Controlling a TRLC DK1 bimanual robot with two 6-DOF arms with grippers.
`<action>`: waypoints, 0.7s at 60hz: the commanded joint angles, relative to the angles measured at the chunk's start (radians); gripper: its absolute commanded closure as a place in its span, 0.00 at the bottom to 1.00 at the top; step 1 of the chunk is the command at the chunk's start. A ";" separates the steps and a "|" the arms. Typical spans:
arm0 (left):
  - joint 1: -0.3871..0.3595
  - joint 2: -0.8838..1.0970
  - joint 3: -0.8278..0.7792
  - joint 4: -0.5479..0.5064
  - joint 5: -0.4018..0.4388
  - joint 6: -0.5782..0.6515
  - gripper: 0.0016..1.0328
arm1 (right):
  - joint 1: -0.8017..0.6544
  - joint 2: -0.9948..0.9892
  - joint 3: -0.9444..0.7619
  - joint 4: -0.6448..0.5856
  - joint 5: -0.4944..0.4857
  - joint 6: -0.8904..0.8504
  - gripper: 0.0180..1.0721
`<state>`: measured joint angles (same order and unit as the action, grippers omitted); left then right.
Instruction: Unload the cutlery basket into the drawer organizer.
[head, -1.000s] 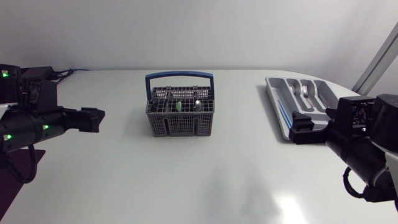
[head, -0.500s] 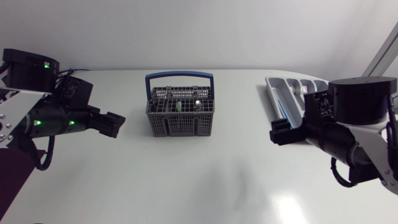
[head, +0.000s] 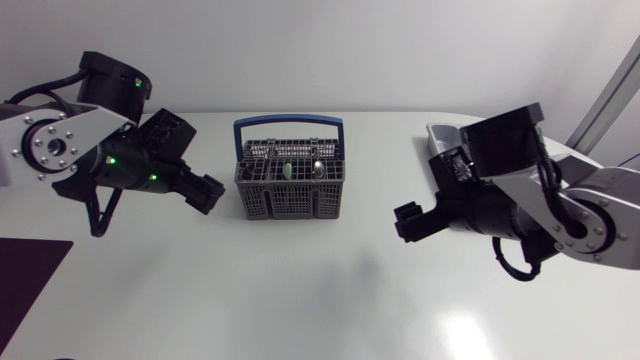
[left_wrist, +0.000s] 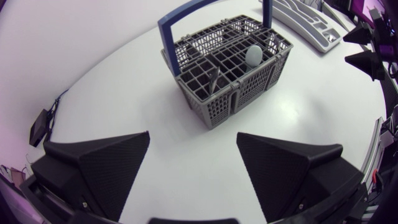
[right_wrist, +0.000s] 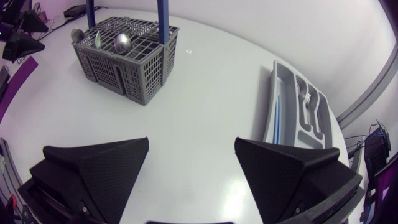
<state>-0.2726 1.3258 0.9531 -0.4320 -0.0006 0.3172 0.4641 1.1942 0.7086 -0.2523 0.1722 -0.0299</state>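
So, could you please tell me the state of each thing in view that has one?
cutlery basket: upright, handle raised, holding spoons and a green piece.
drawer organizer: flat on the table, forks in one compartment.
left gripper: open, empty, apart from the basket.
right gripper: open, empty, above bare table.

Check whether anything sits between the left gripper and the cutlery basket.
Nothing visible does: only bare white table lies between the left gripper and the grey plastic cutlery basket with the blue handle. Its jaws stand open.
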 joint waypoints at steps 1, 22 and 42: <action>-0.020 0.044 0.062 -0.030 -0.001 0.042 0.05 | 0.008 0.059 0.042 -0.025 -0.030 -0.007 0.05; -0.080 0.220 0.234 -0.119 -0.141 0.117 0.05 | 0.022 0.183 0.154 -0.065 -0.039 -0.022 0.05; -0.160 0.343 0.385 -0.154 -0.265 0.102 0.06 | 0.022 0.281 0.209 -0.053 -0.039 -0.039 0.05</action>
<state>-0.4110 1.6215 1.2850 -0.5701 -0.2386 0.4164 0.4782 1.4429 0.8959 -0.3077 0.1341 -0.0536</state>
